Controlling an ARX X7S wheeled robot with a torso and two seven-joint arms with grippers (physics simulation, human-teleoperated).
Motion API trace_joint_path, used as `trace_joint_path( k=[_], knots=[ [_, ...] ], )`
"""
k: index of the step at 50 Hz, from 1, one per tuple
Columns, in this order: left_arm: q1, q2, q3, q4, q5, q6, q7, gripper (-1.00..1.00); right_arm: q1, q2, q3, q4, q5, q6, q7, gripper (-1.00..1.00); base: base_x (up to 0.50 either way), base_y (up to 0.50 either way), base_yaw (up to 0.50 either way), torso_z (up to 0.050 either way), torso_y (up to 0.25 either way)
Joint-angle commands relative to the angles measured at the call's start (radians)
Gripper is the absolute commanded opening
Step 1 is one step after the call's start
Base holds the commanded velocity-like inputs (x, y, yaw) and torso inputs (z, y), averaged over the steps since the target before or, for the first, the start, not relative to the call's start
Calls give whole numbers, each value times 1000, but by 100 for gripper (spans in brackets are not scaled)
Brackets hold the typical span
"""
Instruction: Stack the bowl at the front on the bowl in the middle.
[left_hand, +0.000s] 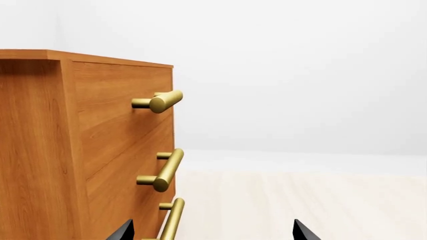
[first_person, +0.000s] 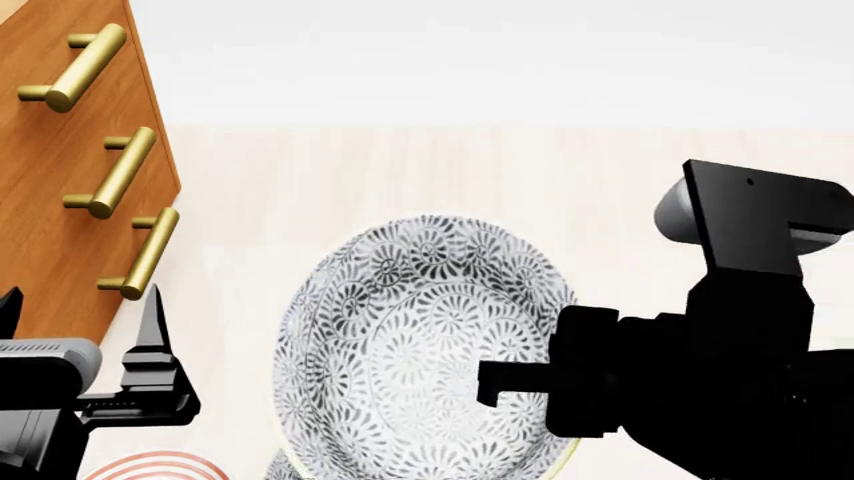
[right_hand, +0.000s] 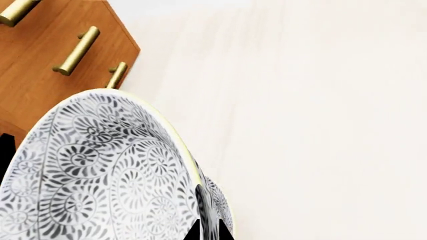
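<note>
Bowl at the front (first_person: 414, 350) was off the worktop and carried high, tilted toward the head camera so that its patterned inside filled the middle of the head view. The right tool (first_person: 501, 380) was closed on its rim at the robot's right side; in the right wrist view one dark finger lay against the inner wall just under the pale yellow-green edge (right_hand: 200, 210), with the bowl's wall pinched between the fingers.

It looked like glazed ceramic: stiff, fairly heavy for a one-sided rim pinch, slick, and likely to chip if it met another bowl hard. Held by one edge, it would tend to swing or slip in the grip, so a slow, level descent seemed wise. The rim was the only sensible place to hold it, since the wall was too deep and wide to span.

Below its lower edge, a sliver of another patterned bowl (first_person: 274, 470) showed, though whether this was the bowl in the middle could not be told. Beside it lay the red-ringed plate (first_person: 147, 468).

The left tool (first_person: 80, 330) hung open and empty near the wooden drawer chest (first_person: 54, 200), whose brass handles (first_person: 114, 170) jutted out close to it. The chest stood to the left, clear of the carried bowl, but the left arm was near the plate.
</note>
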Motion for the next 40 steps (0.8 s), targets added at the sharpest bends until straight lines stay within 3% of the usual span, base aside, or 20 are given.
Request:
trace_joint_path(
  k=[1, 14, 21, 40],
  knots=[
    [-7, -1, 3, -6, -5, 1, -6, 100, -59, -20, -40, -53, 34, 3, -8, -100, 0, 0, 0, 0, 0],
    [-9, -5, 7, -17, -8, 12, -8, 100, -81, -69, -13, 31, -112, 82, -121, -100, 0, 0, 0, 0, 0],
    [-7, -8, 9, -29, -8, 23, -7, 100, -66, -143, 33, 149, -349, 182, -296, -100, 0, 0, 0, 0, 1],
    [-2, -17, 21, -11, -12, 17, -17, 100, -48, -178, -8, 218, -581, 183, -526, -100, 0, 0, 0, 0, 0]
  ],
)
